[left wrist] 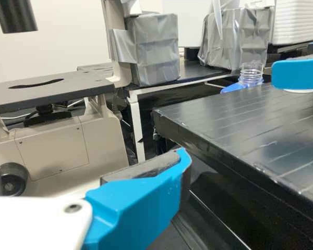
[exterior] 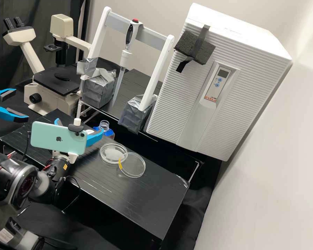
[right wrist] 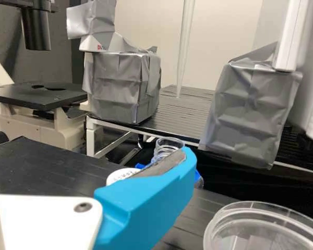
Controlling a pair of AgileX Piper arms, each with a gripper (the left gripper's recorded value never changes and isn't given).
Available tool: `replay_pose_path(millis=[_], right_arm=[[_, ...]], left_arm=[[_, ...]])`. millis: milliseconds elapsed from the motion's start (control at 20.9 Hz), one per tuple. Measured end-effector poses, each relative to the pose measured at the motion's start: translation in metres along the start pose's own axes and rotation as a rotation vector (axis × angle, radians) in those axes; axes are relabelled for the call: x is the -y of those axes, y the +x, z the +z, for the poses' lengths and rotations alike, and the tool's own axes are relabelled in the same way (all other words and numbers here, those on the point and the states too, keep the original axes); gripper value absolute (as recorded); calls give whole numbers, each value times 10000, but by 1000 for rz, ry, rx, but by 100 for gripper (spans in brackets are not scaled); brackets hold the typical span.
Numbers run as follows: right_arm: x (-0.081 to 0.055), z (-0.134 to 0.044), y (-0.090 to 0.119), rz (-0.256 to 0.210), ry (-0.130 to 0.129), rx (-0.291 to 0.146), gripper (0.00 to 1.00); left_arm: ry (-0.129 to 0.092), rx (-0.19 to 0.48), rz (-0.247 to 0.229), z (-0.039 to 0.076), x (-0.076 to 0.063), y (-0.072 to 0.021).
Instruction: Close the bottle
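Right wrist view: cap [right wrist: 122, 176] nr bottle [right wrist: 167, 148]; high view: partly visible just right of phone [exterior: 57, 138].

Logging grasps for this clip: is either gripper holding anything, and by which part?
The right gripper is open and holds nothing; the left gripper is open and empty.

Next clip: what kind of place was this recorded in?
Probably a biology laboratory bench: a beige inverted microscope, a white pipette hanging on a white stand, and clear round plastic petri dishes on the black platform.
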Motion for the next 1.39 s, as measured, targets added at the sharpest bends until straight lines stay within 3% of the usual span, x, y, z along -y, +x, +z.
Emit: replay_pose_path(millis=[431, 479, 1389], right_arm=[[91, 79, -16, -37, 11, 33, 100], [94, 95, -14, -39, 12, 41, 0], [50, 157, -10, -17, 12, 72, 0]], left_arm=[[12, 18, -6, 5, 1, -1], [12, 18, -6, 5, 1, -1], [20, -6, 22, -53, -59, -4]])
